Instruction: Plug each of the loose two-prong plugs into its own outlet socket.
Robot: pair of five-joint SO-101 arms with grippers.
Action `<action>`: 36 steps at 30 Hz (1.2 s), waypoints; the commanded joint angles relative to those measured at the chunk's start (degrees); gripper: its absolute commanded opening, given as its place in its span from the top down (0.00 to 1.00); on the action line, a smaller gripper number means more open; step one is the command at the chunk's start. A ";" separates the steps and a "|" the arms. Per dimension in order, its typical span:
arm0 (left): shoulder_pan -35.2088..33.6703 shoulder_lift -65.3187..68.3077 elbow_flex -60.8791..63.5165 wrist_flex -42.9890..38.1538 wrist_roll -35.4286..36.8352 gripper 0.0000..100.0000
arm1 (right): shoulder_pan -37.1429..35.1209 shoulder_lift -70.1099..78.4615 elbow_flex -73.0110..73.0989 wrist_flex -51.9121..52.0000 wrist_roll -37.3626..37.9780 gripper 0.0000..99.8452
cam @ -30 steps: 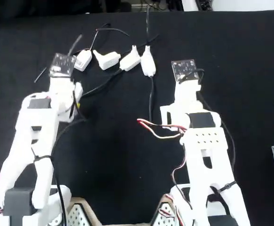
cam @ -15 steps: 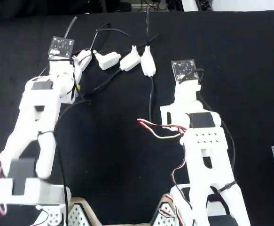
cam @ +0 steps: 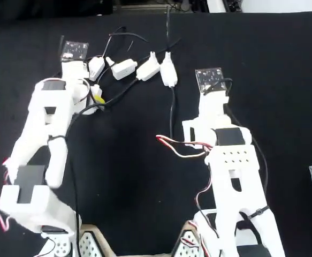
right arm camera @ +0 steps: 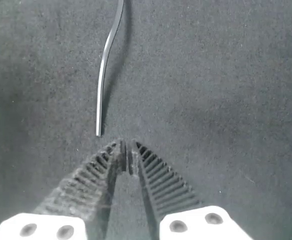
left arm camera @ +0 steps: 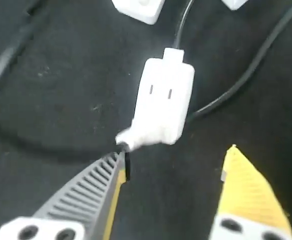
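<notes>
Black cloth covers the table. Left gripper (left arm camera: 173, 167) has wide fingers near a white socket (left arm camera: 166, 100), upper left in the high view. Right gripper (right arm camera: 127, 150) is pinched together, empty. A finger could bump the socket away.

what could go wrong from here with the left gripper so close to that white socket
The left gripper is open at one end of the white socket, not around it, so closing might nudge it across the cloth rather than grip it. A black cable runs right beside the socket and could catch on a finger. Another white piece lies close by and might get knocked.
</notes>
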 commanded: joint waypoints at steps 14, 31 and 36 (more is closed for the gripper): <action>3.74 -38.59 17.27 8.00 -0.18 0.97 | -1.67 -2.33 -1.71 6.51 -0.18 0.99; 3.21 -65.49 51.91 -5.36 4.31 0.97 | -5.01 -42.33 17.71 9.32 -2.37 0.99; 3.12 -76.04 60.79 -5.71 4.22 0.97 | -5.10 -54.11 24.40 9.41 -3.69 0.99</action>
